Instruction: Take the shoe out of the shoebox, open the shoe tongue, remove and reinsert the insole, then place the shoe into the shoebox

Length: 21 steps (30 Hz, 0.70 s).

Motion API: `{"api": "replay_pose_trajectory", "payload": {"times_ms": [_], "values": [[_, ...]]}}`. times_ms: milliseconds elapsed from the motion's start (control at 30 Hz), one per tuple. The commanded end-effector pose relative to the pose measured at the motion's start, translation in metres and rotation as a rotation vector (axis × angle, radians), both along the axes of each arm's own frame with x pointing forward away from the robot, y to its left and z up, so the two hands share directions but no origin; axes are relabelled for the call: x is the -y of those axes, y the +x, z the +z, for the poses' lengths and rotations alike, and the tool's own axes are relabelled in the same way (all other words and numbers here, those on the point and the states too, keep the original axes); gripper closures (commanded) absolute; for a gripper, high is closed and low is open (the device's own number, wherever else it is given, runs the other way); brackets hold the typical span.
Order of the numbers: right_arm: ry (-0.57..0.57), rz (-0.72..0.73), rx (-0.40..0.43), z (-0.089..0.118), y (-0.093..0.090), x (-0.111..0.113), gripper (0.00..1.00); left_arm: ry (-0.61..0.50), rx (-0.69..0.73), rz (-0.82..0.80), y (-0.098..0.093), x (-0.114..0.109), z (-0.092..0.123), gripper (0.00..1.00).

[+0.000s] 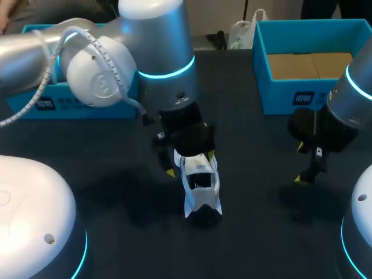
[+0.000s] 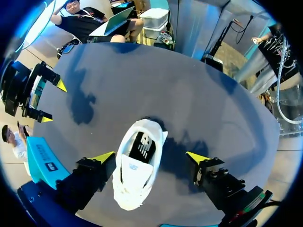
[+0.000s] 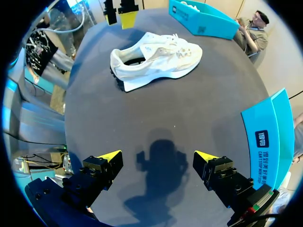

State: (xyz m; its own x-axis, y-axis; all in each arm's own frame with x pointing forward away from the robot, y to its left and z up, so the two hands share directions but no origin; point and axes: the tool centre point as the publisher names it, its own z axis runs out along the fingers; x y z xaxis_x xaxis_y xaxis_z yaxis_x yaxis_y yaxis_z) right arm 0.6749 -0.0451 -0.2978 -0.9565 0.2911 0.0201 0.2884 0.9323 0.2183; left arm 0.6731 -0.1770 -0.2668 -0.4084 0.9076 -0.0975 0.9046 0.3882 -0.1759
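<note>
the shoe [image 1: 200, 186] stands on the desk [image 1: 261, 232] — tongue-opening is due, i judge. left gripper [image 2: 150, 157] hangs over it, fingers apart either side; right gripper [image 3: 158, 155] waits nearby, fingers apart. next — pinch the tongue.

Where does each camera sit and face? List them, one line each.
Head: above and behind, looking down on the table; left arm and right arm show.
Left wrist: looks along the open left pincer straddling the shoe.
Right wrist: looks along the open right pincer at the table, shoe ahead.
Shared: all three show the shoe.
</note>
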Motion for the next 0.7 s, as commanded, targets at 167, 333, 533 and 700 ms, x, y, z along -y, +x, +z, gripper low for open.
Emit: {"api": "replay_pose_trajectory", "payload": {"times_ms": [167, 333, 533, 700], "values": [[-0.002, 0.0, 0.002, 0.0, -0.001, 0.0, 0.0, 0.012, -0.113, 0.276, -0.014, -0.003, -0.005, 0.0], [-0.002, 0.0, 0.002, 0.0, -0.001, 0.0, 0.0, 0.025, -0.089, 0.738, -0.024, -0.001, -0.001, 0.0], [-0.002, 0.0, 0.002, 0.0, -0.001, 0.0, 0.0, 0.025, -0.089, 0.738, -0.024, -0.001, -0.001, 0.0], [-0.002, 0.0, 0.002, 0.0, -0.001, 0.0, 0.0, 0.036, -0.085, 0.858, -0.025, 0.003, -0.007, 0.0]]}}
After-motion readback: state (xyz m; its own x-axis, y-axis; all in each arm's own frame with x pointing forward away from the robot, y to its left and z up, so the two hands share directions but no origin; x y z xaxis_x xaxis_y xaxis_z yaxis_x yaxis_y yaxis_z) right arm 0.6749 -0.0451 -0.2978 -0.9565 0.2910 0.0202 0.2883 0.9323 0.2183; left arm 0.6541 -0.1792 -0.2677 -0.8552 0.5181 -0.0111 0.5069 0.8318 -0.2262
